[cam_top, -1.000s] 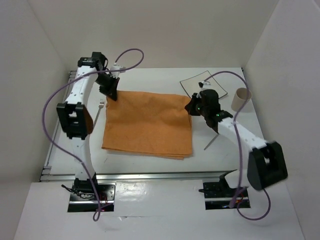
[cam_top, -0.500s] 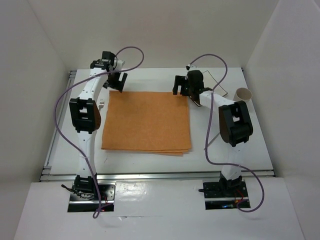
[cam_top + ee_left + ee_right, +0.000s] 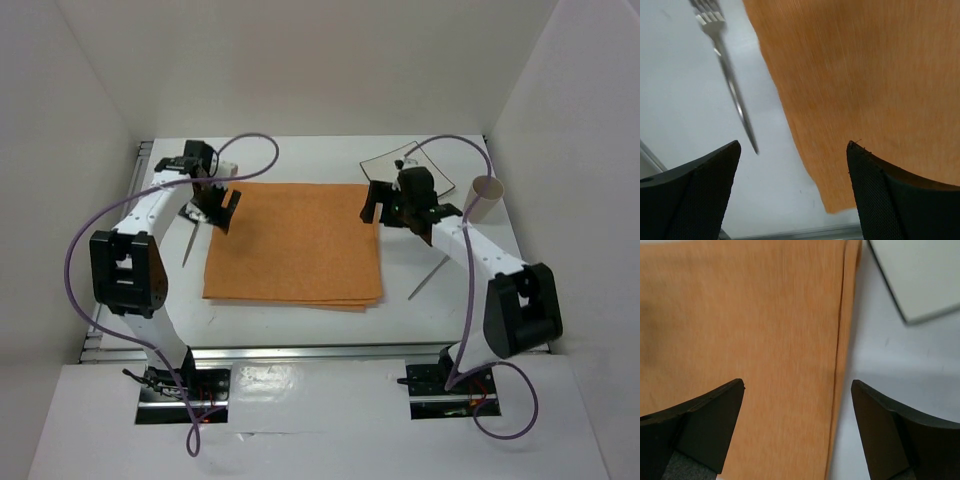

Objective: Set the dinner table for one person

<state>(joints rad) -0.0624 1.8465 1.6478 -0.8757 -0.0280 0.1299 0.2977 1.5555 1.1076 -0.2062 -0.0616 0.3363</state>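
Observation:
An orange placemat (image 3: 295,245) lies flat and square in the middle of the white dinner table (image 3: 300,160). My left gripper (image 3: 222,208) hovers open over the mat's far left edge. In the left wrist view its gripper (image 3: 794,146) straddles the mat's edge (image 3: 865,75), with a silver fork (image 3: 730,82) lying on the table (image 3: 680,100) just to the left. My right gripper (image 3: 378,205) hovers open over the mat's far right edge. The right wrist view shows that gripper (image 3: 798,383) empty above the doubled mat edge (image 3: 740,315).
A square, dark-rimmed plate (image 3: 385,168) sits at the back right, and its corner shows in the right wrist view (image 3: 920,275). A paper cup (image 3: 482,197) lies near the right wall. The fork (image 3: 190,245) lies left of the mat and a thin silver utensil (image 3: 428,277) to its right.
Both grippers were shut on the mat's far corners, pulled the skewed mat straight, then opened and let go. Both have since drawn back towards me.

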